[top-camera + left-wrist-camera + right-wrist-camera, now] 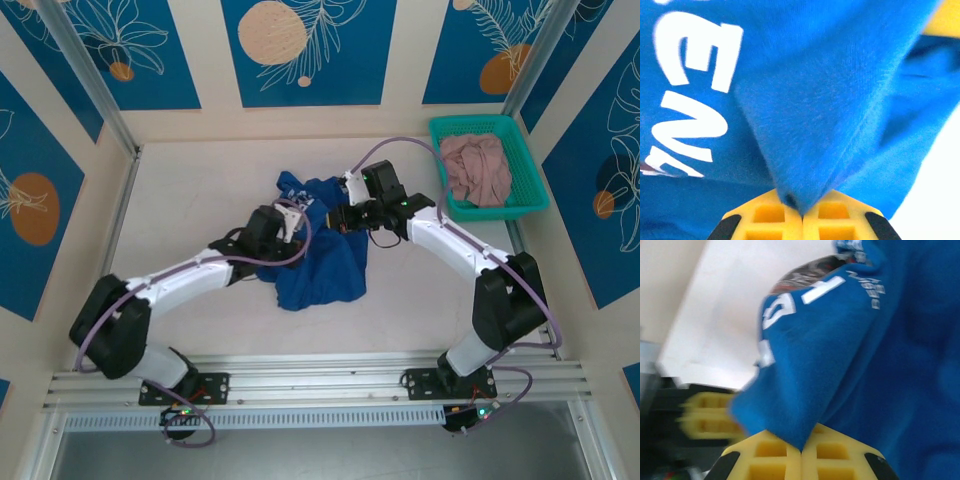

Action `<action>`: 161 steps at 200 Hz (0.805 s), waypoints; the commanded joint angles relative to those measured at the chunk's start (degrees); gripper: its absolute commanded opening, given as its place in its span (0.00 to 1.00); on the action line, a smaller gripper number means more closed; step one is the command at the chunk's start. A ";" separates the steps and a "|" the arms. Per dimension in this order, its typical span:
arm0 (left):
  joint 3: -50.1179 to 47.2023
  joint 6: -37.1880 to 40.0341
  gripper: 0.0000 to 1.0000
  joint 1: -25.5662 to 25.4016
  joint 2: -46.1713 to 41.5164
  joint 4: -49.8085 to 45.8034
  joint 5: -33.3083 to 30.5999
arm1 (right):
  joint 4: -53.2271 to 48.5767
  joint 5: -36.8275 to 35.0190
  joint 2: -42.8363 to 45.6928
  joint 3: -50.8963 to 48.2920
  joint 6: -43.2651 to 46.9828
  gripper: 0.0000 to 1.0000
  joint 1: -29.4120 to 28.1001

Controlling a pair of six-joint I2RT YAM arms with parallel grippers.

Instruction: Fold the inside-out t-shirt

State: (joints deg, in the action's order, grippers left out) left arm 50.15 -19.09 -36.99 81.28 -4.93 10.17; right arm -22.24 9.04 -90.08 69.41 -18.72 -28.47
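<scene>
The inside-out t-shirt (318, 262) is royal blue and lies bunched in a heap in the middle of the table, with white print showing at its upper edge. My left gripper (290, 222) is at the heap's left top and my right gripper (345, 215) at its right top, close together. In the left wrist view the yellow jaws are shut on a pointed fold of the t-shirt (820, 125), at my left gripper (802, 210). In the right wrist view my right gripper (801, 445) pinches another fold of the t-shirt (840, 365) the same way.
A green basket (530, 195) at the back right holds a dusty-pink garment (478, 168). Walls with blue panels close the table at the back and sides. A metal rail (320, 380) runs along the near edge by the arm bases.
</scene>
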 commanded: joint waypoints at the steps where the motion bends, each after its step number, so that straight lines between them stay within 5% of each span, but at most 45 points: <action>1: -3.47 -2.40 0.00 3.81 -7.73 2.97 21.23 | -6.83 -16.08 1.94 2.39 6.57 0.08 -2.25; 19: -5.67 -5.21 0.00 4.76 -11.79 3.40 24.56 | -8.13 -23.19 1.88 2.66 7.25 0.18 -3.79; 56: -6.30 -8.32 0.00 5.44 -14.05 2.72 24.59 | -9.17 -23.78 8.09 -3.11 6.50 0.35 -6.51; 103: -5.81 -8.67 0.00 5.44 -14.81 1.18 23.76 | -1.22 -19.33 20.07 -16.69 4.62 0.41 -13.94; 161: -6.03 -8.60 0.00 5.44 -16.06 0.50 23.14 | 10.25 -20.82 11.69 -15.77 8.08 0.44 -14.61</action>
State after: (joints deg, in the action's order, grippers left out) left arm 44.27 -27.14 -31.88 66.89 -4.10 31.94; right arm -18.72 -11.07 -74.81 51.75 -12.60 -42.92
